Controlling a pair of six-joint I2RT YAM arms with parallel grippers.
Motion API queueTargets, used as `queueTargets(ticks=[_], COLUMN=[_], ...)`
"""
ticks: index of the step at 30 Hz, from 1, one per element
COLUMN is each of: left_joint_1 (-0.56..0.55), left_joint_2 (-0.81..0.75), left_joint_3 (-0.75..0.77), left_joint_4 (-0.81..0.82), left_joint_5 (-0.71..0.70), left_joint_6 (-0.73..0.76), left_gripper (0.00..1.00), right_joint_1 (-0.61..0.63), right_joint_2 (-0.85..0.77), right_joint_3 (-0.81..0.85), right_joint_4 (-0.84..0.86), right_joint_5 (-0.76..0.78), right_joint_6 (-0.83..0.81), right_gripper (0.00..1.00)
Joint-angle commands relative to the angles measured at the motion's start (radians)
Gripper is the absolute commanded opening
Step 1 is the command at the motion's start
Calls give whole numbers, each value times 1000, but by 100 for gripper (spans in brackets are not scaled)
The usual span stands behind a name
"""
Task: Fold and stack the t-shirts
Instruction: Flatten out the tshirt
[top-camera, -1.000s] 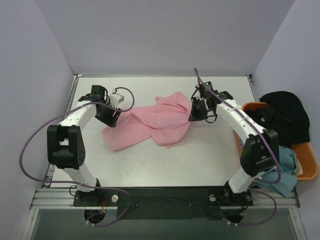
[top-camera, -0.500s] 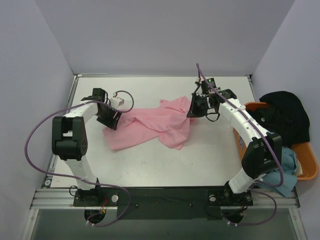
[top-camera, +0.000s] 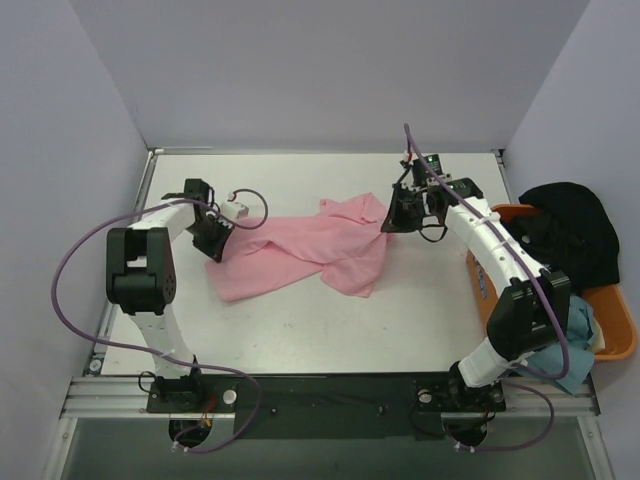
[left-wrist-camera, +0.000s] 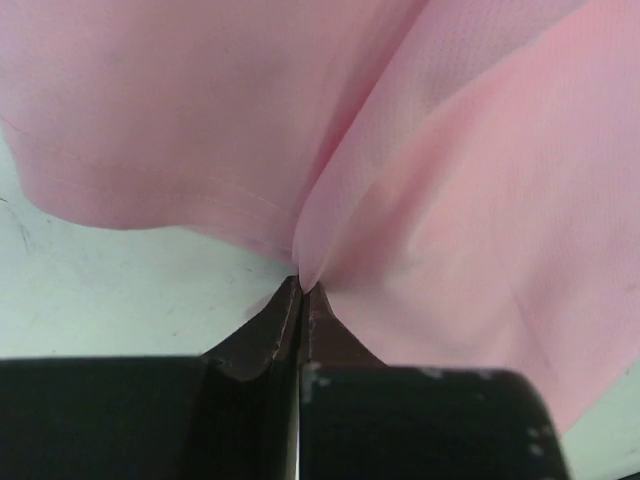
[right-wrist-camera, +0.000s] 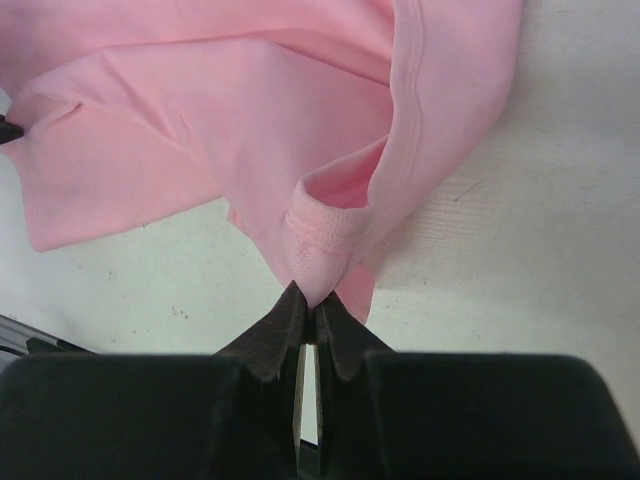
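A light pink t-shirt (top-camera: 305, 248) lies crumpled across the middle of the table, stretched between my two grippers. My left gripper (top-camera: 214, 246) is shut on the shirt's left edge; the left wrist view shows a fold of pink cloth (left-wrist-camera: 420, 180) pinched at the closed tips (left-wrist-camera: 301, 287). At the shirt's right end my right gripper (top-camera: 388, 224) is shut on a bunched hem, seen in the right wrist view as a pink cloth roll (right-wrist-camera: 318, 245) caught between the tips (right-wrist-camera: 308, 305). A black t-shirt (top-camera: 565, 225) and a light blue t-shirt (top-camera: 562, 345) hang on the tub at the right.
An orange plastic tub (top-camera: 620, 335) stands off the table's right edge. Purple cables loop from both arms. Pale lavender walls close the table at the back and sides. Bare white tabletop (top-camera: 330, 320) lies in front of the pink shirt.
The left gripper has closed on the pink shirt's left edge. The right gripper, still holding the cloth, has risen a little.
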Motion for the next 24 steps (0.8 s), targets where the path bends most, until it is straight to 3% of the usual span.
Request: queueTargets(ticks=[1,5,11,15,20,24], left_joint_1=[10,4,-16,-24,-36,-37], left_joint_2=[-43,-149,-304,-410,-586,-661], left_joint_3=[20,132,587,811,962,1072], left_joint_4=[-111,-205,-427,-530,-561,-601], left_joint_5=[15,41,5,-66,-117,-129], left_joint_6=[76,53,39,33,53,65], left_gripper=[0,0,0,0,0,0], right_joint_1=[-34,-48,-46,-46,-45,-48], right_joint_2=[-81,-156,-338,-479,-588,-682], right_joint_3=[56,171,386,504,648,650], right_joint_4=[-44,-111,-183,-186,-186,-189], right_joint_5=[11,37,72,60,-21,-34], right_joint_6=[-15,-39,-69,-88,-70,-3], right_gripper=[0,0,0,0,0,0])
